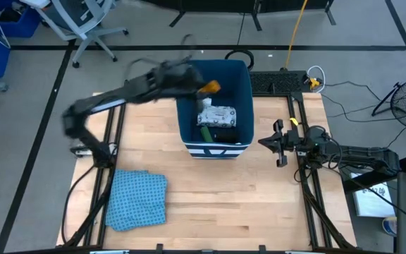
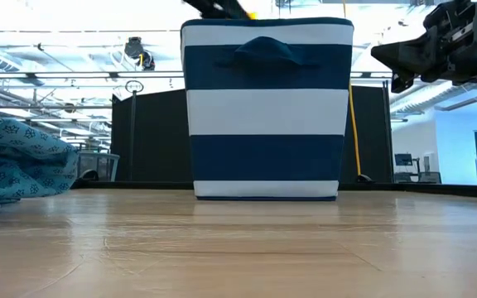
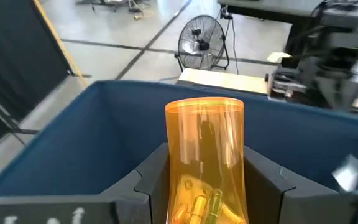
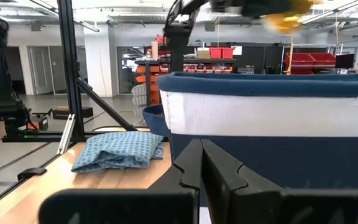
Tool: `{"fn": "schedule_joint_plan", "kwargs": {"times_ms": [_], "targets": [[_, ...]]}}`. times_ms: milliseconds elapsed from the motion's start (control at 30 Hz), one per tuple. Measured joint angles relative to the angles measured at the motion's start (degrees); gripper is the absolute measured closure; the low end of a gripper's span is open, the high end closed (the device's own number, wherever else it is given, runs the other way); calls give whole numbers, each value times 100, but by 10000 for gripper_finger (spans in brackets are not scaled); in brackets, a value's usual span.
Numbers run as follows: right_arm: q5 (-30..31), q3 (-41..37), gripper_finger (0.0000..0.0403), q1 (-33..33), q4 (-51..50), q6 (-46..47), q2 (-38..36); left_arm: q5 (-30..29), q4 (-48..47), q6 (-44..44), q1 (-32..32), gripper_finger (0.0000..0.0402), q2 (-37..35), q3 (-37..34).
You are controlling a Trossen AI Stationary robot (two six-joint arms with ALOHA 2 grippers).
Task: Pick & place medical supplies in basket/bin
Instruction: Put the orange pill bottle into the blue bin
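My left gripper (image 1: pixel 203 85) hovers over the far part of the dark-blue bin (image 1: pixel 243 77), shut on an orange see-through vial (image 1: pixel 211 87). In the left wrist view the vial (image 3: pixel 205 143) has small yellow pieces inside, with the bin's inner wall (image 3: pixel 104 130) behind it. At the bottom of the bin lie a white dark-printed packet (image 1: pixel 218 113), a green block (image 1: pixel 206 132) and a black block (image 1: pixel 225 135). My right gripper (image 1: pixel 276 144) waits shut at the table's right edge, beside the bin (image 4: pixel 278 112). The low view shows the striped bin (image 2: pixel 265 108) standing on the table. My left gripper holds the orange vial by its sides (image 3: pixel 176 180), pinched between the two fingers (image 3: pixel 145 180). The vial lies along the fingers and its far end (image 3: pixel 205 107) sticks out past them. It is lifted clear, above the bin's opening.
A crumpled blue patterned cloth (image 1: pixel 138 200) lies on the near left of the wooden table (image 1: pixel 245 212). Black frame rails (image 1: pixel 309 190) run along both sides. The space in front of the bin is bare wood. A fan (image 3: pixel 199 43) stands in the room beyond.
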Motion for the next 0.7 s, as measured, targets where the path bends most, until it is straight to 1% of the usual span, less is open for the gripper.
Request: {"fn": "schedule_joint_plan", "kwargs": {"times_ms": [167, 267, 333, 433, 600, 700], "targets": [[-1, 0, 403, 0, -199, -94, 0, 803, -488, -110, 384, 252, 1730, 1708], [-1, 1, 403, 0, -378, -118, 0, 1053, -895, -182, 503, 252, 2520, 2516], [-1, -1, 403, 0, -461, -139, 0, 1099, -1124, -165, 529, 252, 2950, 2859], [-1, 1, 403, 0, -534, -182, 0, 1032, -1253, 19, 473, 252, 3386, 3009], [-1, -1, 403, 0, -548, -183, 0, 246, -1227, 551, 269, 252, 3740, 2976], [-1, 1, 403, 0, -548, -147, 0, 59, -1255, 706, 193, 252, 3994, 2961]]}}
